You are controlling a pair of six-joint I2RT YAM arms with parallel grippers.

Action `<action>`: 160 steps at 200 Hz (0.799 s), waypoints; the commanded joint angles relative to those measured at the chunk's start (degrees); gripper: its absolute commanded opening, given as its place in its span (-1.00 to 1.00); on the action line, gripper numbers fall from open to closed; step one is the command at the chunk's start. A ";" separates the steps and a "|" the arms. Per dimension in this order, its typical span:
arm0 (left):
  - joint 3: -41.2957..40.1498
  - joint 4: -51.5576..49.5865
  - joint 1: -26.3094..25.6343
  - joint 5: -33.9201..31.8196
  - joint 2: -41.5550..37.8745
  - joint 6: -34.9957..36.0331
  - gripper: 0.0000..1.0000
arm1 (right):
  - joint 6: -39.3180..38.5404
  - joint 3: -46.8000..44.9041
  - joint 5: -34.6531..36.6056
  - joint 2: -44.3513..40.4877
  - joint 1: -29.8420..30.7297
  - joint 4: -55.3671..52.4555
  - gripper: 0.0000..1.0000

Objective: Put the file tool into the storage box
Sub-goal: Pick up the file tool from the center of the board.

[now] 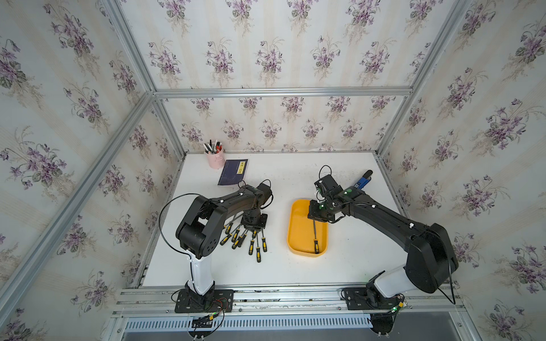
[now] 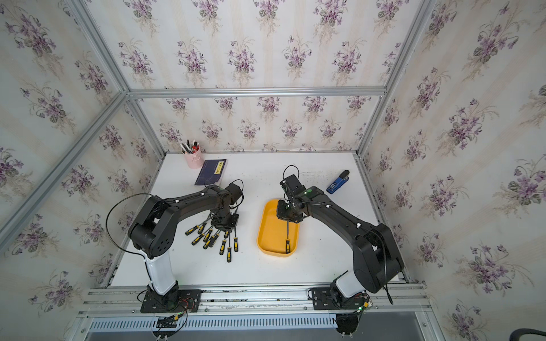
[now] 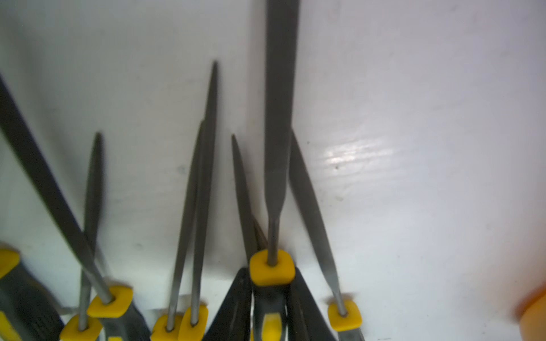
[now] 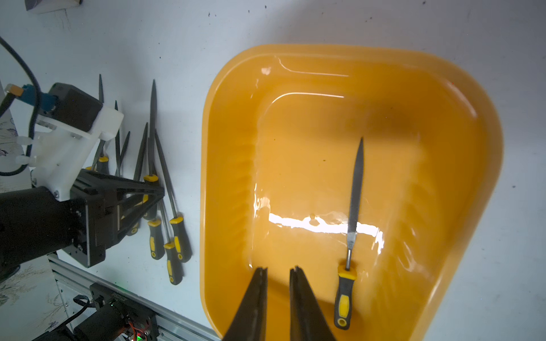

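Left jaws closing on a file (image 3: 276, 165) at its handle; handle end cut off, view blurred. Loose files (image 1: 251, 242) fan out around it, left-centre of counter (image 1: 354, 265), blades partly hidden under the wrist. Right jaws slightly parted, empty, over storage box (image 4: 230, 177), right of centre. One boxed file (image 4: 353, 206) lies flat inside. Stapler (image 1: 362, 180) near right edge, half hidden by arm.
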 commanded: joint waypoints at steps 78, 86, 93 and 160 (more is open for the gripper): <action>3.52 -6.32 -0.27 2.58 -11.03 3.29 -0.66 | 0.08 0.42 0.70 -2.72 0.21 0.72 -0.63; 4.19 -6.39 -0.29 4.34 -12.89 3.28 -0.67 | 0.20 0.95 0.01 -3.58 0.03 1.51 -0.63; 4.80 -6.26 -0.30 6.38 -14.60 3.21 -0.68 | 0.41 1.47 -1.02 -4.42 -0.13 2.63 -0.61; 5.66 6.94 -8.01 26.04 -22.35 -6.84 -0.66 | 9.87 -3.59 -13.79 -14.14 -3.35 20.18 -0.48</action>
